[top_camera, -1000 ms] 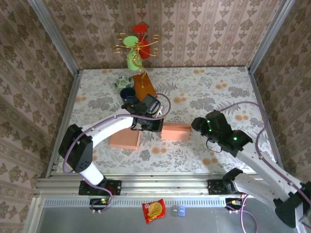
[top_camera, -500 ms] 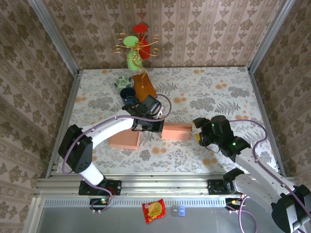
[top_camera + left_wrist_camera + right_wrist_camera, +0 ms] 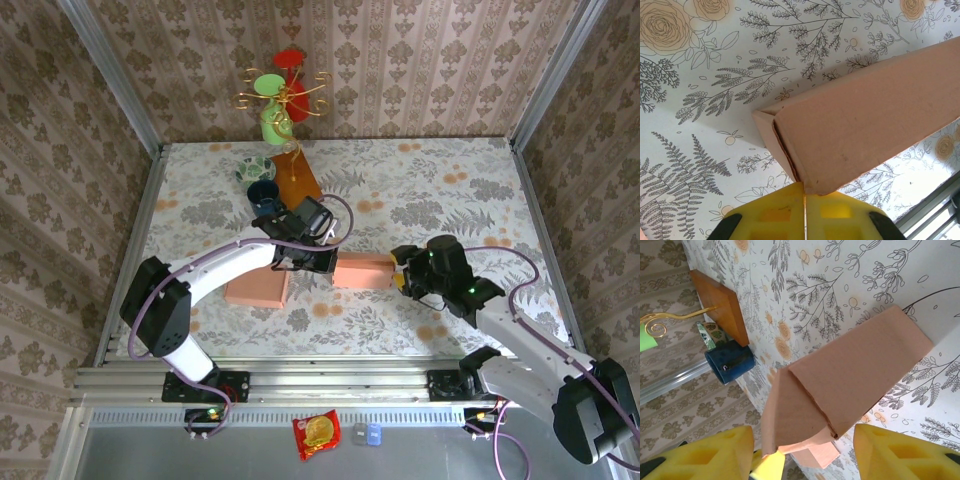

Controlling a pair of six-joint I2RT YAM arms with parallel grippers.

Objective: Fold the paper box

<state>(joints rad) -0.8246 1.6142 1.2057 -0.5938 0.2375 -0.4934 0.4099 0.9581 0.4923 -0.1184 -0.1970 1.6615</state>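
Note:
The paper box (image 3: 362, 270) is a long tan cardboard sleeve lying mid-table between my two grippers. My left gripper (image 3: 325, 262) is at its left end. In the left wrist view its yellow fingers (image 3: 770, 215) are pressed together, and the box's (image 3: 865, 115) lower corner rests against their tips. My right gripper (image 3: 400, 272) is at the box's right end. In the right wrist view it stands open (image 3: 802, 432), with the flapped end of the box (image 3: 855, 375) between the two yellow pads and a gap on each side.
A second flat pink box (image 3: 257, 288) lies under my left forearm. At the back left stand a blue cup (image 3: 262, 195), a patterned cup (image 3: 255, 167) and a wooden-based mug tree (image 3: 297, 180). A snack packet (image 3: 316, 433) lies in front of the arm bases.
My right gripper has moved left to the box's right end, with its jaws a little narrower. The left arm and the box have stayed put.

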